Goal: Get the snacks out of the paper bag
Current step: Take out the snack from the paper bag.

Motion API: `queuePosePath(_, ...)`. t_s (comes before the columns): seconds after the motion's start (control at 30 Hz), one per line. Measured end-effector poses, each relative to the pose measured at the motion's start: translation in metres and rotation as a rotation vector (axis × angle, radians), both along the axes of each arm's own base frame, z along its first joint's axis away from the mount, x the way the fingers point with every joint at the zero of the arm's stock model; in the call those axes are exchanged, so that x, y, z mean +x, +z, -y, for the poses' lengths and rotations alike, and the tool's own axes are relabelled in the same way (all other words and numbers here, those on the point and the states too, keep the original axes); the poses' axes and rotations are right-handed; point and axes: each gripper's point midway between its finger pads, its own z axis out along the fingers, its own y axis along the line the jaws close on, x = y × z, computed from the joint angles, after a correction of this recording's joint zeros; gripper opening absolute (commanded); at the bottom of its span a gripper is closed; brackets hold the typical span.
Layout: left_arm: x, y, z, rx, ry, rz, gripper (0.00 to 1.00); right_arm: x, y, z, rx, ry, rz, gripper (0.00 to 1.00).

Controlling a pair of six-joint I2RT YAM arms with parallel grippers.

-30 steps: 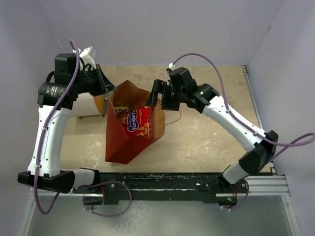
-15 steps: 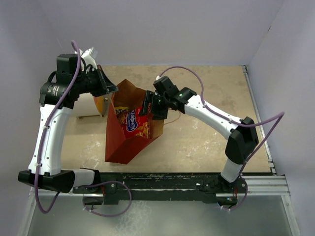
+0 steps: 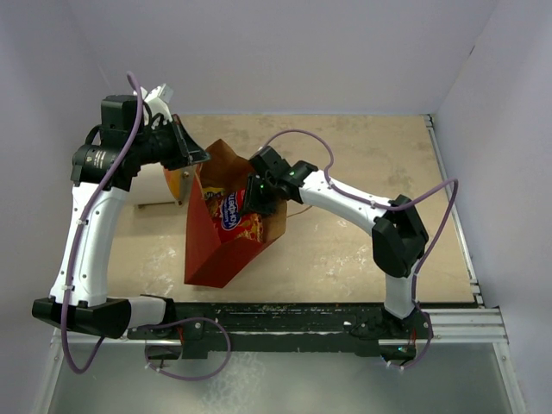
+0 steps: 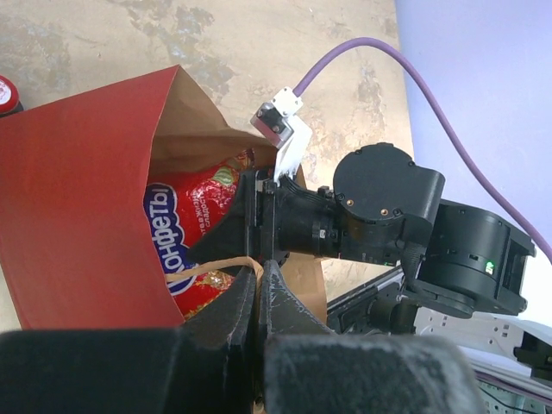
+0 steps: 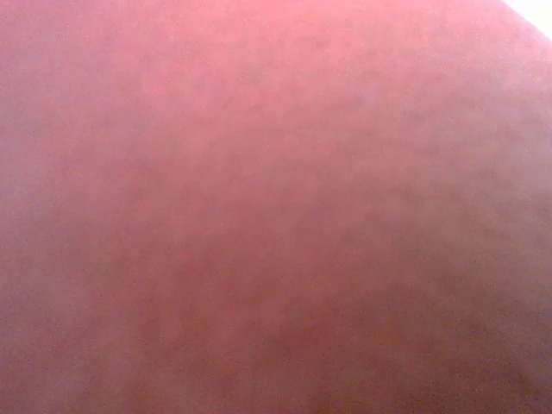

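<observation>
A tall paper bag (image 3: 211, 250), red outside and brown kraft inside, stands tilted on the bench (image 3: 345, 250) with its mouth gaping between the two claws. Inside it, just below the rim, lies a large flat red packet (image 4: 185, 220) with white lettering on a blue oval logo and yellow-orange sweets printed across it. A yellow packet also shows in the bag, behind the red one.

The left claw (image 4: 259, 289) is clenched on the bag's thin tan cord handle, its fingers pressed together where it loops in. The left arm rises from its base and bends over at the bag's far left corner. A white cylinder (image 3: 153, 183) with an orange end lies just behind that claw.

The right claw (image 3: 247, 197) reaches down through the bag's mouth, opposite the left claw, and lies against the packet. The right arm stretches low across the bench, elbow bent near its base. The right wrist camera shows only blurred red, and this claw has its fingers a little apart, though whether it is closing cannot be told.
</observation>
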Motion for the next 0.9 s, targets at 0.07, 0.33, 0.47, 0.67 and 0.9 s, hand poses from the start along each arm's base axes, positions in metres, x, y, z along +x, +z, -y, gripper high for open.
queuePosePath(0.07, 0.0, 0.0, 0.0, -0.001, -0.001, 0.0, 0.0, 0.001, 0.004, -0.002, 0.01, -0.004, 0.001, 0.19)
queuePosePath(0.33, -0.002, -0.001, 0.0, 0.0, -0.003, -0.009, 0.0, 0.002, 0.018, -0.006, 0.034, -0.004, 0.018, 0.0)
queuePosePath(0.47, -0.002, -0.002, 0.0, 0.001, -0.002, -0.011, 0.0, -0.002, 0.034, -0.001, 0.048, -0.009, 0.029, 0.0)
queuePosePath(0.67, -0.001, -0.002, -0.002, 0.007, 0.008, -0.007, 0.0, -0.006, 0.076, 0.008, 0.092, -0.039, 0.07, 0.0)
queuePosePath(0.9, -0.004, 0.001, -0.003, 0.009, 0.015, 0.009, 0.0, -0.009, 0.151, 0.017, 0.182, -0.067, 0.162, 0.0)
